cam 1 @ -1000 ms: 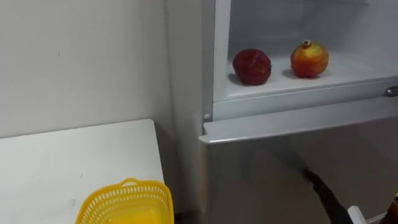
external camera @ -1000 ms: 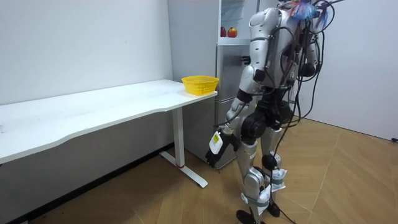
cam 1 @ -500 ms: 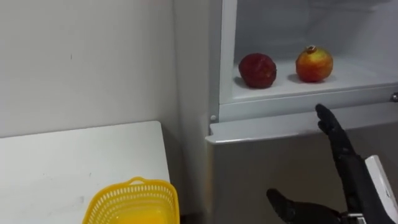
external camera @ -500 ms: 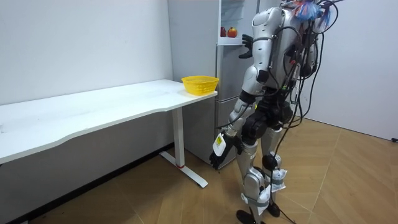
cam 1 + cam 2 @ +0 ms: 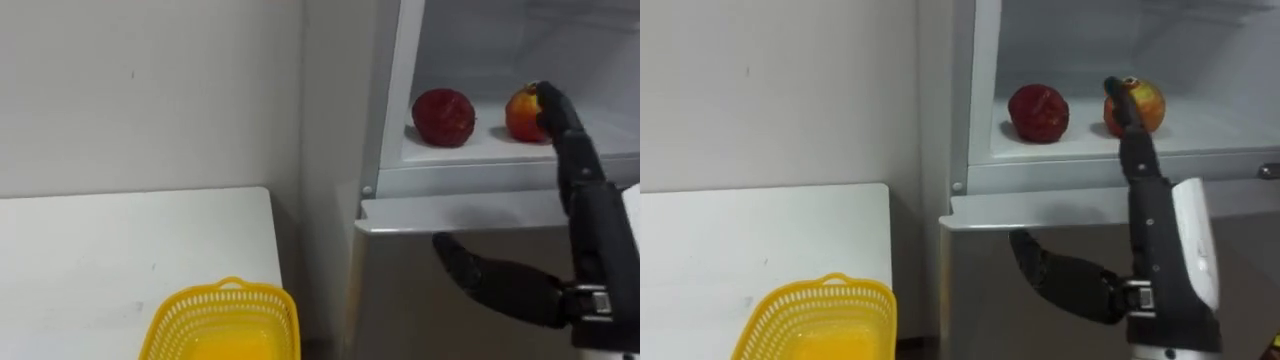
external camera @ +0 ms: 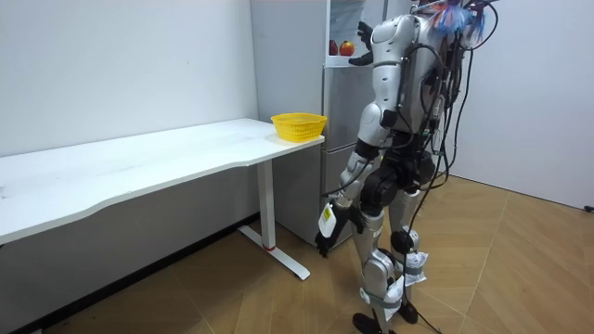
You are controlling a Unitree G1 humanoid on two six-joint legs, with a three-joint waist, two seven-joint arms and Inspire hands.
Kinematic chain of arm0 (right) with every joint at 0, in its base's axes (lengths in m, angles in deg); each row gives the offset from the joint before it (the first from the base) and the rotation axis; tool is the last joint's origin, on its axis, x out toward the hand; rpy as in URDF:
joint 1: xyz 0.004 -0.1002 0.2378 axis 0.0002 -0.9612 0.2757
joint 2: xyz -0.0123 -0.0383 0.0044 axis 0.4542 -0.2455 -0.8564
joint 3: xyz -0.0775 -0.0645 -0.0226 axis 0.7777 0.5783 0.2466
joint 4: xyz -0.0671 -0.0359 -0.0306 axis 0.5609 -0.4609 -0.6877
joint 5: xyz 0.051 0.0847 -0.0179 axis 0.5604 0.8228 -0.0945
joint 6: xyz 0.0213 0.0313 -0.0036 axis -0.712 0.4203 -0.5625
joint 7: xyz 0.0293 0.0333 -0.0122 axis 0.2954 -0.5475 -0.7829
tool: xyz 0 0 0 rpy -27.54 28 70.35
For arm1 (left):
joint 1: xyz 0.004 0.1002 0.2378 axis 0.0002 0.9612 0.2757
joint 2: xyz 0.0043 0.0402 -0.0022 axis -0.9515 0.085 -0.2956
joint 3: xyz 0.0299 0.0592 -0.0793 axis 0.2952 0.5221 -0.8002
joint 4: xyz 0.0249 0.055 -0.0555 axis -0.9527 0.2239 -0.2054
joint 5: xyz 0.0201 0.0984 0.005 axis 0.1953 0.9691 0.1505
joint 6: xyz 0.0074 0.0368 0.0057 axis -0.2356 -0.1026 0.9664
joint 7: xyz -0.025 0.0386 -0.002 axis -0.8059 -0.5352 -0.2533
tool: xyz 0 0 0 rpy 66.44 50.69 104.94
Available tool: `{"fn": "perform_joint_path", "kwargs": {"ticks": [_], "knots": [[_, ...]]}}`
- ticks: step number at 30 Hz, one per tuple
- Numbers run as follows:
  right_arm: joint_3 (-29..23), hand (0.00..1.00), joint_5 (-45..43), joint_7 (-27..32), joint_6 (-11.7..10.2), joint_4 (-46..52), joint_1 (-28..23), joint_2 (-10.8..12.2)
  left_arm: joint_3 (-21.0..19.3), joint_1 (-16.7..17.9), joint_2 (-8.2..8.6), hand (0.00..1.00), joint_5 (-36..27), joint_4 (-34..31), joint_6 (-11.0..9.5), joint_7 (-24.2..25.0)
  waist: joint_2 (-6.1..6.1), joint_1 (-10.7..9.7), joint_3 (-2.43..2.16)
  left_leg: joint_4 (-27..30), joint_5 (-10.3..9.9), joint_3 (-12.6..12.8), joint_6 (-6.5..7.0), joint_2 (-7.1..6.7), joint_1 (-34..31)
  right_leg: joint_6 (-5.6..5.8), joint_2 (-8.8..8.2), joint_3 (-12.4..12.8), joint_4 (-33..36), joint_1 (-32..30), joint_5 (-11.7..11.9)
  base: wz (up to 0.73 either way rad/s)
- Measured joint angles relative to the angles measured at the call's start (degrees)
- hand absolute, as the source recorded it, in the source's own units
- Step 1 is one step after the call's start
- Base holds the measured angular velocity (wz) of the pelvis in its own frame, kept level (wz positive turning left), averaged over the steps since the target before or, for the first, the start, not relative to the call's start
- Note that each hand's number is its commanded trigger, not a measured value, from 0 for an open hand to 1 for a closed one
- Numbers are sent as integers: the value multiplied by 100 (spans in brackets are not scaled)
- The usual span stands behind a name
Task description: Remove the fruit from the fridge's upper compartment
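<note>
As the robot stood on the wooden floor [image 6: 520,260] close before the fridge [image 5: 480,180], its upper compartment [image 5: 500,40] lay open above the closed lower door [image 5: 400,290]. A plain white wall [image 5: 150,90] ran off to the left of the fridge. Below that wall a long white table [image 5: 100,260] butted up near the fridge's left side. A yellow basket [image 5: 225,292] of open lattice sat on the table's near right corner, just beside the fridge.

The robot's right hand [image 5: 590,230] was held up in front of the open compartment. Its fingers [image 5: 552,105] were straight and pressed together, pointing up and far into the opening, and its thumb was spread wide to the left across the lower door. It gripped nothing. The left hand [image 6: 325,221] hung low beside the robot's leg in the room view, too small there for its pose to be told.

Two fruits rested a little apart on the compartment's white shelf [image 5: 470,150]. The dark red fruit [image 5: 443,117] lay to the left, clear of the hand. The red-and-yellow fruit [image 5: 518,115] lay to the right, with the right hand's fingertips showing across its right side. Whether they touched it could not be told.
</note>
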Motion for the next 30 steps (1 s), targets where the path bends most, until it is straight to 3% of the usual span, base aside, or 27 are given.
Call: {"fn": "perform_joint_path", "kwargs": {"ticks": [7, 10, 15, 21, 28, 30], "knots": [[-277, 0, 110, 330, -19, -323, 366, -71, 4, 78, 54, 0, 6, -17, 110, 27, -12, 10, 10, 88, -1, -195, 2, -17, -73, -4, -20, -213, 2, 61, 2, 16], [-345, 0, 246, 431, -14, -527, 658, -279, 4, 70, 50, 0, 5, -21, 114, 112, -38, -14, -1, 136, 0, -284, 1, -23, -117, -4, -33, -301, 7, 64, 2, 14], [-625, 0, 648, 685, -30, -995, 1228, -715, 1, 53, -1, 0, 4, -23, 109, 173, -83, 15, 35, 161, 2, -316, -2, -20, -123, -4, -32, -325, -1, 86, 2, 4], [-741, 0, 889, 855, -33, -1229, 1335, -775, -173, -8, -1, 0, 163, -30, 104, 135, -102, 49, 52, 191, 2, -314, -2, -20, -151, -4, -31, -318, 0, 49, 2, 0], [-739, 0, 1239, 953, 0, -1692, 1711, -972, -241, -130, 5, 0, 260, -102, 111, 151, -104, 191, 44, 190, 5, -333, -6, -18, -157, -4, -71, -430, -3, 50, 2, 2], [-737, 0, 1418, 912, 24, -1898, 1904, -1008, -282, -140, 5, 0, 263, -157, 115, 200, -114, 193, 4, 207, 8, -346, -7, -20, -142, -4, -75, -446, -2, 56, 2, 2]]}}
